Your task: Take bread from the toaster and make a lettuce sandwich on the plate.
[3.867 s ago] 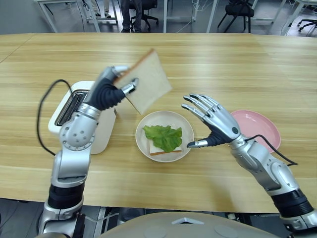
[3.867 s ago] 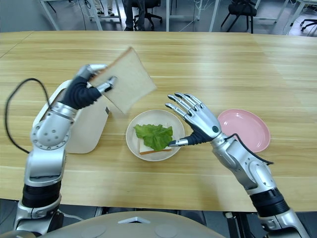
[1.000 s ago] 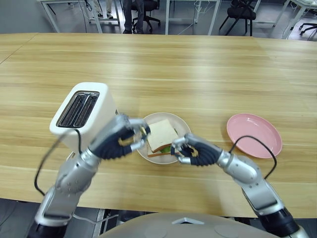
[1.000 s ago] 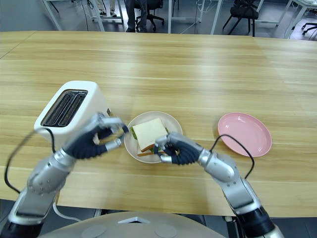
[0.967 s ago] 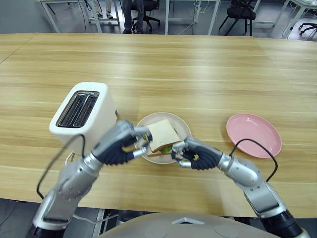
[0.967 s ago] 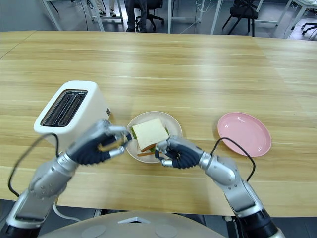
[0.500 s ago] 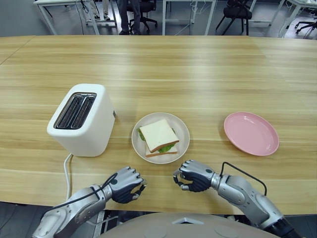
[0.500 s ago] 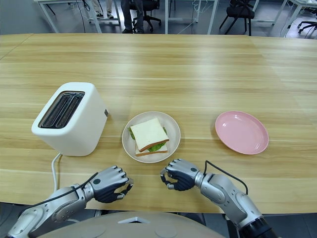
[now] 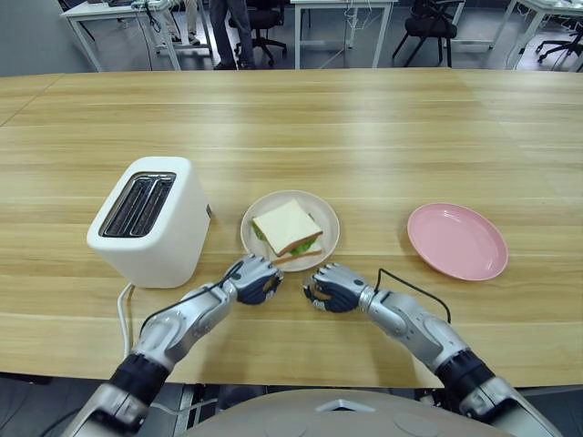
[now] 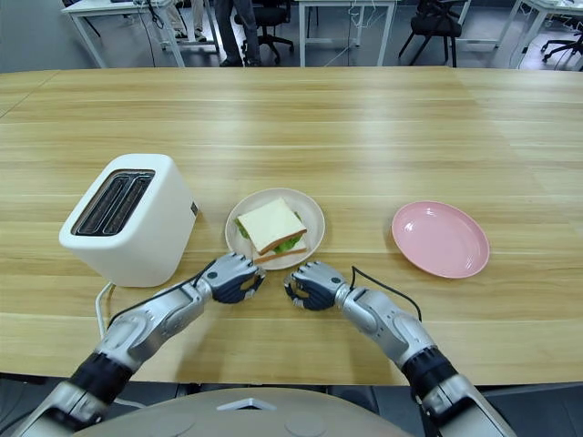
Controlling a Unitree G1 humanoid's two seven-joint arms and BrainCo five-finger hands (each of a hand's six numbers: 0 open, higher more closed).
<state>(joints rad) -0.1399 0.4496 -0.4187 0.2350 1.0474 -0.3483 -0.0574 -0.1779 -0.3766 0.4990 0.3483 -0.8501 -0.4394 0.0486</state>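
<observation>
From here I see the finished sandwich [image 9: 287, 228] sitting on the cream plate [image 9: 330, 228], slightly near of the table's [image 9: 364, 137] middle. Its top slice [image 9: 285, 224] is turned askew to the plate's round edge, and a fringe of lettuce [image 9: 307, 245] pokes out on the near right side. My left hand [image 9: 253, 279] is curled into a fist and holds nothing. It rests on the wood at the plate's near left rim, so close that I cannot tell whether it touches. My right hand [image 9: 330, 289] is also balled up and holds nothing. It sits just near of the plate's near right rim, with a small gap between the two fists. The white toaster [image 9: 150, 232] stands just left of the plate with a narrow strip of wood between them. Its power cord [image 9: 121, 305] runs off its near side toward the table's near edge, close beside my left forearm. The pink plate [image 9: 457, 241] lies to the right, well apart from the sandwich plate and near my right forearm. The room around the fists is tight: toaster and cord to the left, the plate rim on the far side, and the table's near edge not far behind the forearms. Beyond the plates the wood lies open to the far edge, with office chairs [image 9: 428, 18] past it.
</observation>
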